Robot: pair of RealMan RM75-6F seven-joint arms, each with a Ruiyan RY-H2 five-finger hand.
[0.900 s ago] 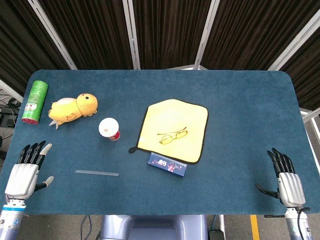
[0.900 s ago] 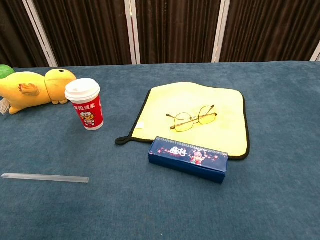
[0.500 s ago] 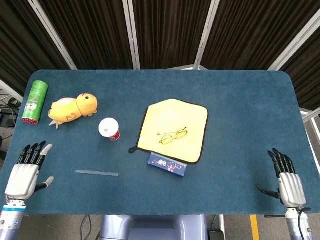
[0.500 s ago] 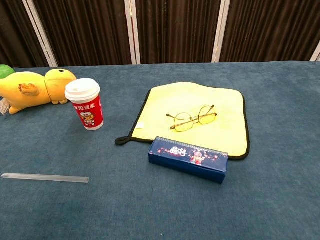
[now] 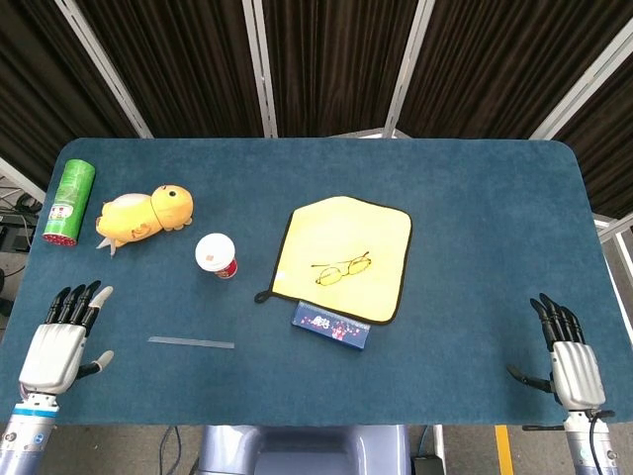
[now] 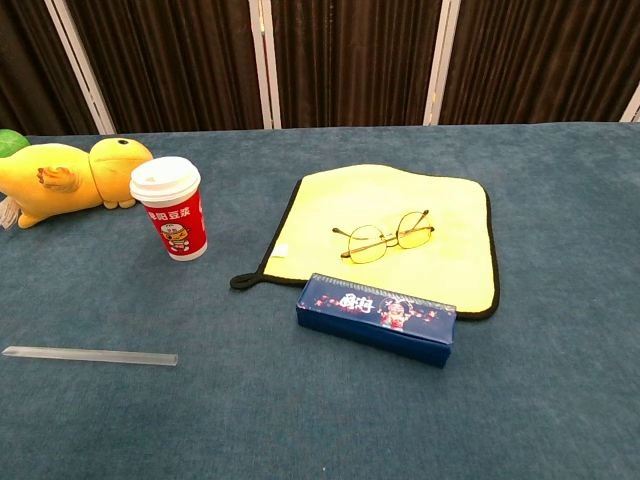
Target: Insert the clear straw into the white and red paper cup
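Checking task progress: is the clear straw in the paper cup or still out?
Out. The clear straw lies flat on the table, apart from the upright, lidded paper cup.

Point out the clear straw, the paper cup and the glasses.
clear straw (image 5: 191,343), head view, middle of its length.
paper cup (image 6: 181,229), chest view, red side wall below the white lid.
glasses (image 6: 383,238), chest view, bridge between the two lenses, on the yellow cloth (image 6: 340,195).
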